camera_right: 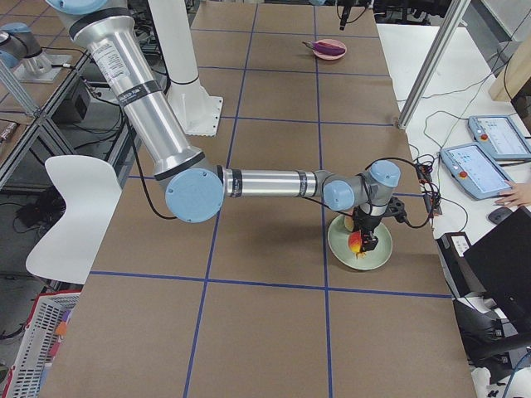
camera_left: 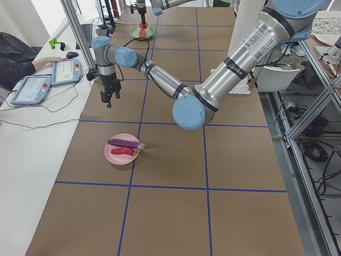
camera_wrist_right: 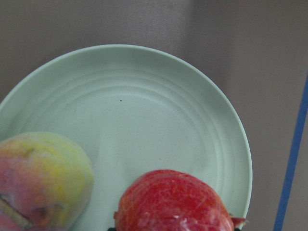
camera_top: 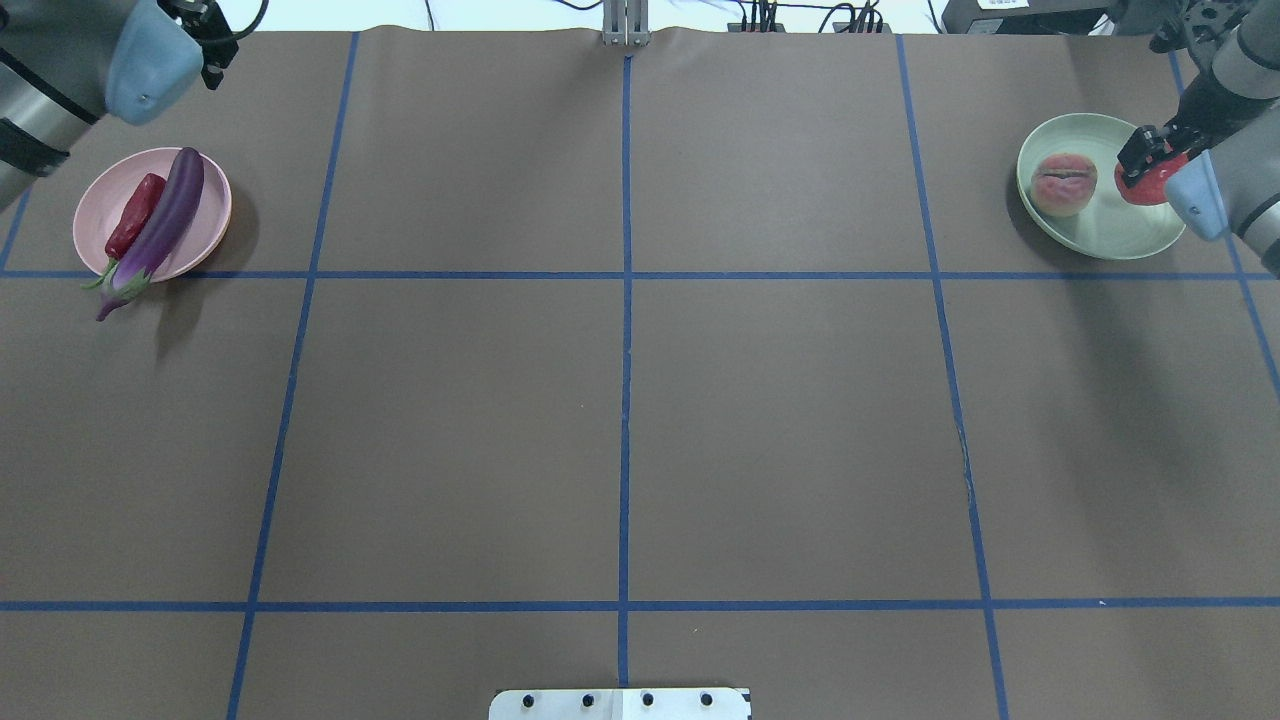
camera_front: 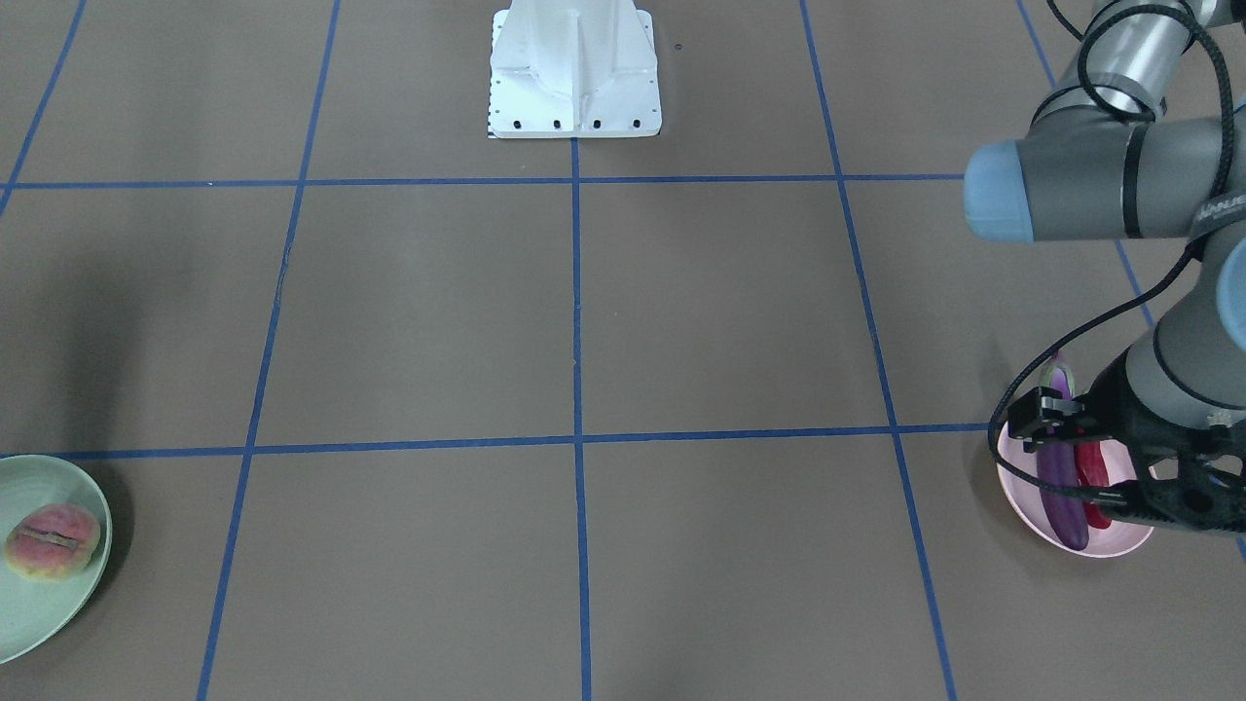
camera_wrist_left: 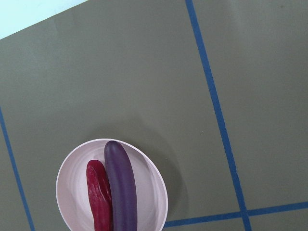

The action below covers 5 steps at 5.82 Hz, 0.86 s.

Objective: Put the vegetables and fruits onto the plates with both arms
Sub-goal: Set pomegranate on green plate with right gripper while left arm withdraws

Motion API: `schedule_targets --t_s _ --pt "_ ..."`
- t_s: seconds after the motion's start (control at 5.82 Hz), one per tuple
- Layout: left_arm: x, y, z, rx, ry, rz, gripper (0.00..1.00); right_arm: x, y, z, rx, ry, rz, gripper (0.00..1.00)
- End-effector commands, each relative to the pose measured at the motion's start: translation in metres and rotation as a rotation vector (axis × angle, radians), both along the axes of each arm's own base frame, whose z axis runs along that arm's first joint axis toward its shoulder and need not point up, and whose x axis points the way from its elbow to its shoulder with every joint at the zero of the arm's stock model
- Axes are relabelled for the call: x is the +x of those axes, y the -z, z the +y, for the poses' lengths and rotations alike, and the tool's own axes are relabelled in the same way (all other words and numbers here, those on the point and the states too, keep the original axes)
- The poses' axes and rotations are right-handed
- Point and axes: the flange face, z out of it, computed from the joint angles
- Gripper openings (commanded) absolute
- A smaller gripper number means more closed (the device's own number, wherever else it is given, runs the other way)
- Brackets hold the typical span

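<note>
right gripper (camera_top: 1150, 166) clasps round, mottled pomegranate (camera_wrist_right: 173, 203)

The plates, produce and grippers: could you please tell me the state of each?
pink plate, holds eggplant and chili.
eggplant, lying on it, calyx end overhanging the rim.
chili, lying beside the eggplant.
green plate, holds the peach.
peach, resting on plate.
pomegranate, gripped over the green plate.
right gripper, shut on pomegranate.
left gripper, open, empty.
</note>
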Motion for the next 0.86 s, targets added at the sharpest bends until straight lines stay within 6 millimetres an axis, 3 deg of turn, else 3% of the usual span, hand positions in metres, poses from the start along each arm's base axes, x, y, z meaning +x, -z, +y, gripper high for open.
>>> schedule_targets --t_s 0.0,0.17,0.34,0.52,0.69 --pt "-0.035 0.043 0.023 0.013 0.032 0.025 1.0 0.012 0.006 -0.003 0.003 -0.025 -0.02 1.0" --pt "-0.059 0.05 0.035 -0.019 0.044 0.117 1.0 0.033 0.02 -0.004 -0.008 -0.04 -0.108 1.0" --pt "-0.077 0.026 0.069 -0.015 0.05 0.133 1.0 0.056 0.041 -0.004 -0.016 -0.066 -0.149 1.0" --pt "-0.093 0.02 0.095 0.008 0.061 0.141 1.0 0.072 0.077 0.002 -0.045 -0.079 -0.147 1.0" --pt "-0.105 0.001 0.121 0.006 0.067 0.143 1.0 0.102 0.111 0.022 -0.064 -0.112 -0.146 1.0"
